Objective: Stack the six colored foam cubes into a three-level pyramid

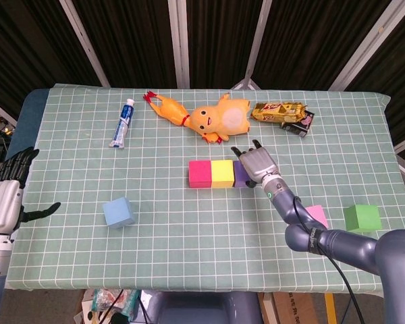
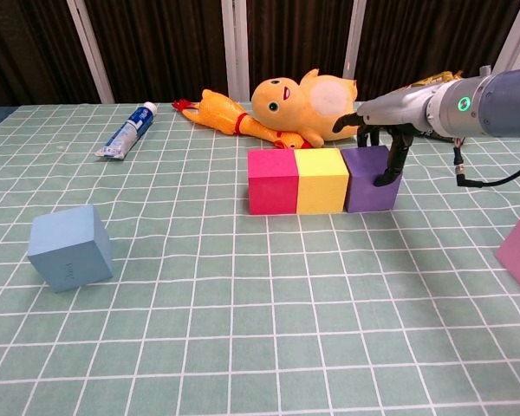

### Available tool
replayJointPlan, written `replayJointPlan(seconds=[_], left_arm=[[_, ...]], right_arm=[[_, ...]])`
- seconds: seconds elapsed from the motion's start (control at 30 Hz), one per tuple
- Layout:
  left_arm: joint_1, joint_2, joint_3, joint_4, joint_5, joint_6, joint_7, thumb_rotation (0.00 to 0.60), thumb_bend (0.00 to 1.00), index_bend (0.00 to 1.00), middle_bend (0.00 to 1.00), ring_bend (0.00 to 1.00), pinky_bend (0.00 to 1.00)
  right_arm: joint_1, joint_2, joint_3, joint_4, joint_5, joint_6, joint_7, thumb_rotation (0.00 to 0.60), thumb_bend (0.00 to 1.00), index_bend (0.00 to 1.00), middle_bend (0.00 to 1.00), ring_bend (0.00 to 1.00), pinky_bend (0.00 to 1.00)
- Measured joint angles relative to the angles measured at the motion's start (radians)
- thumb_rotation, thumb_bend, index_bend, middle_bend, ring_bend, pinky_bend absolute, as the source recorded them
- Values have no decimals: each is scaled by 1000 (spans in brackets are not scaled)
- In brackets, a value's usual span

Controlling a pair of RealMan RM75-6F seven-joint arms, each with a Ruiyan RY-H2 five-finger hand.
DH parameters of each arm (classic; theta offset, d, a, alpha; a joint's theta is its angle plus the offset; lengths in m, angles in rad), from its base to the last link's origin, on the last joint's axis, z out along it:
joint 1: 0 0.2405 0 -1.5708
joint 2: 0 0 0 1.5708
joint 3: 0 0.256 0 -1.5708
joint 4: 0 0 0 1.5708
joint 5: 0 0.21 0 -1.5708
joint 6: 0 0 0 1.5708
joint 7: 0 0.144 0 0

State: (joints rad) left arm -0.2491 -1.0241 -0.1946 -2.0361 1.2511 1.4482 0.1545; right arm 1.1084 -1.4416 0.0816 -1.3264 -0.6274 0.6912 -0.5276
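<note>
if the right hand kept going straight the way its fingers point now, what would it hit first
Probably the purple cube. The right hand sits over that cube's far right edge with fingers hanging down its side, so it would meet the cube or the table right beside it; depth is unclear.

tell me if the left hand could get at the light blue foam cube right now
Probably yes: the left hand is open at the table's left edge, and only bare cloth lies between it and the light blue foam cube, which stands alone.
</note>
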Motion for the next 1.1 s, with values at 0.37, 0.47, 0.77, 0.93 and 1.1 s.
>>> replayJointPlan(seconds=[0.37, 0.47, 0.77, 0.93, 1.1], left_arm=[[1, 3, -1, -3, -1, -2, -1, 600, 109, 0, 19, 0, 21], [1, 3, -1, -5, 0, -2, 0, 600, 109, 0, 19, 0, 21], [3, 5, -4, -5, 0, -1, -5, 600, 109, 0, 19, 0, 20], [2, 5, -4, -4, -1, -3, -4, 600, 109, 0, 19, 0, 19], [2, 4, -4, -4, -2, -4, -3, 600, 109, 0, 19, 0, 19]], right_arm=[[7, -2, -3, -13, 17, 13, -7, 600, 274, 0, 391, 284, 0], [7, -4, -4, -15, 19, 17, -8, 600, 273, 0, 388, 284, 0], [10, -14, -4, -8, 40, 34, -18, 600, 273, 0, 387, 284, 0], [11, -17, -5, -4, 42, 33, -19, 600, 273, 0, 387, 284, 0], [11, -19, -4, -5, 43, 35, -19, 600, 274, 0, 368, 284, 0]])
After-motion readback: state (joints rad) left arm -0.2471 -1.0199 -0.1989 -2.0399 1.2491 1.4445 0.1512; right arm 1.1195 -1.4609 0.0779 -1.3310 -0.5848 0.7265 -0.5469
